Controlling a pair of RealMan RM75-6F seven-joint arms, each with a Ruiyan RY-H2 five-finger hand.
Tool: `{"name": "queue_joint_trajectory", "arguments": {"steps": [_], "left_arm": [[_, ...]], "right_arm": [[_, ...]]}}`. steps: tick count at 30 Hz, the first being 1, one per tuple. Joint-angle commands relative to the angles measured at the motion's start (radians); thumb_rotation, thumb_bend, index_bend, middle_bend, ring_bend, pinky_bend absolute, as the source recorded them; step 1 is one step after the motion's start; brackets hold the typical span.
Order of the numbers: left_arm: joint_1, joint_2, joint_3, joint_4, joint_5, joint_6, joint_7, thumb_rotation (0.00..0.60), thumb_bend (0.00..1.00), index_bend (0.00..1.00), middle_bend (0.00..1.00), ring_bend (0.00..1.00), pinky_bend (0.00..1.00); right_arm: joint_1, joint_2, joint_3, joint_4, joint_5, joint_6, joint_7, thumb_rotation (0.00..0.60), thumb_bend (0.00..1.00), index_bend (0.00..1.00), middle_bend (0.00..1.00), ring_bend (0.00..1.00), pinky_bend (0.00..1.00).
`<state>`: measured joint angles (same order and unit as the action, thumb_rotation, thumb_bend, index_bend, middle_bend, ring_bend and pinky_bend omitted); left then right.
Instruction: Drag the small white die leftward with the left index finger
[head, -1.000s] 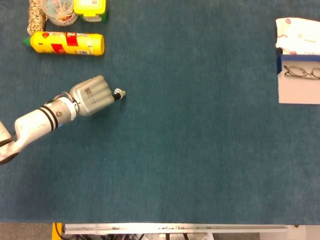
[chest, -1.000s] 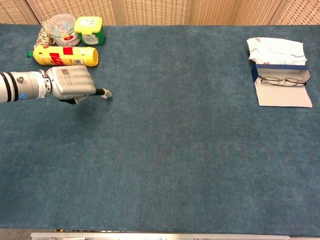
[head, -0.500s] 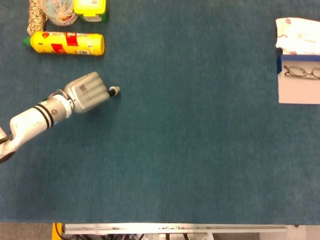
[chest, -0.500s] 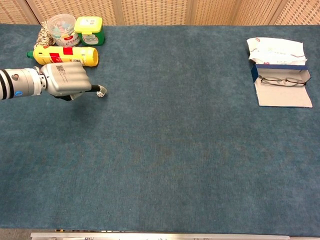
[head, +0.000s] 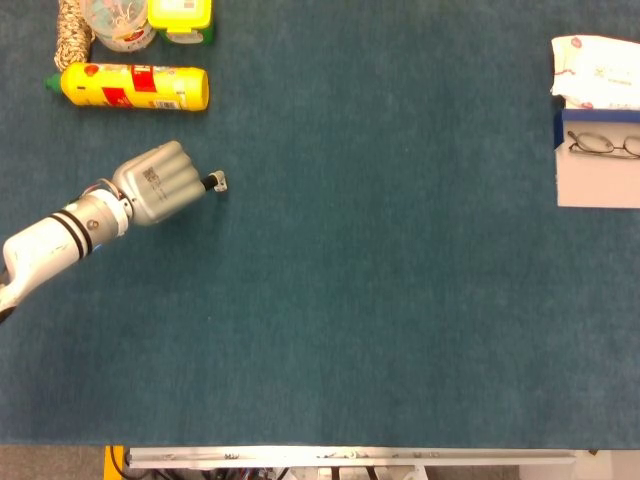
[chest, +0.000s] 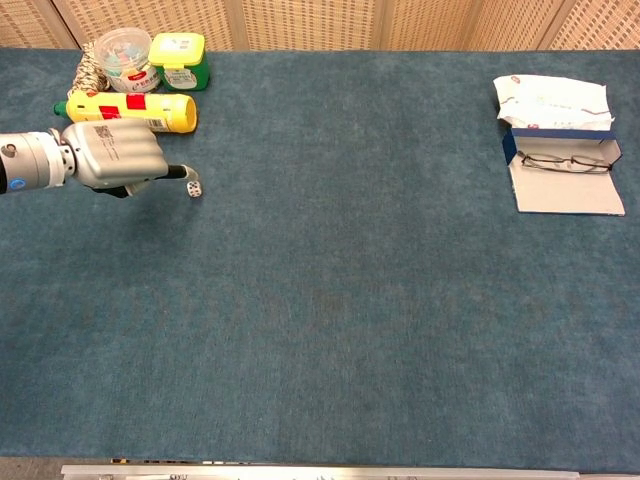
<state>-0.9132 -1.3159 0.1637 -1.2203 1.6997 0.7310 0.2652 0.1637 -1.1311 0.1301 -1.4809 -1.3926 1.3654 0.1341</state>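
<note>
Left hand (head: 160, 183) in a fist, one finger out.
The left arm reaches in from the left edge, the hand (chest: 110, 157) knuckles-up with fingers curled in and a single finger extended rightward, low over the table. The right hand is out of view.

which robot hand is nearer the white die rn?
Left. The left robot hand sits just left of the white die, its extended finger reaching it. The right robot hand shows in neither view, so its distance can't be judged.
</note>
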Motion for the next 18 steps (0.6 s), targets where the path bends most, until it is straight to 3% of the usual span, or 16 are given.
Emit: {"name": "queue_joint_trajectory", "arguments": {"steps": [1,18], "left_arm": [[0.002,0.005,-0.004,-0.010,0.000,0.008,0.003,0.600,0.98,0.14,1.00,0.91,1.00],[-0.022,-0.031,-0.018,-0.003,0.016,-0.010,0.034,0.600,0.98,0.14,1.00,0.91,1.00]], "right_arm": [[0.000,0.000,0.000,0.000,-0.001,0.000,-0.001,0.600,0.06,0.34,0.32,0.17,0.26],[-0.005,0.003,0.000,-0.002,-0.004,0.009,0.006,0.600,0.06,0.34,0.32,0.17,0.26]]}}
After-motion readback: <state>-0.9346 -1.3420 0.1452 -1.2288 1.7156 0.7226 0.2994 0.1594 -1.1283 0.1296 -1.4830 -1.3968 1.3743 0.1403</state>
